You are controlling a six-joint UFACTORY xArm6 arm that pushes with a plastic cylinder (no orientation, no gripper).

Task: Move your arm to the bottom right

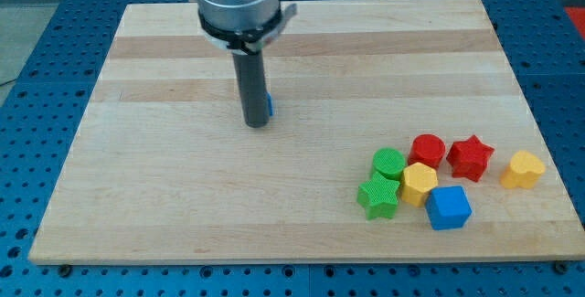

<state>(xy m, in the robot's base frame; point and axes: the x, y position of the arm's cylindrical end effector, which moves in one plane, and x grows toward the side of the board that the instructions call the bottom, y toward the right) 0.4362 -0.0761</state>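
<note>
My tip rests on the wooden board, left of centre in the upper half of the view. A small blue block shows only as a sliver behind the rod's right side, touching it. A cluster of blocks lies at the view's lower right, well away from my tip: a green cylinder, a green star, a yellow hexagon, a blue cube, a red cylinder, a red star and a yellow heart.
The board's right edge and bottom edge border a blue perforated table. The arm's grey body hangs over the board's top edge.
</note>
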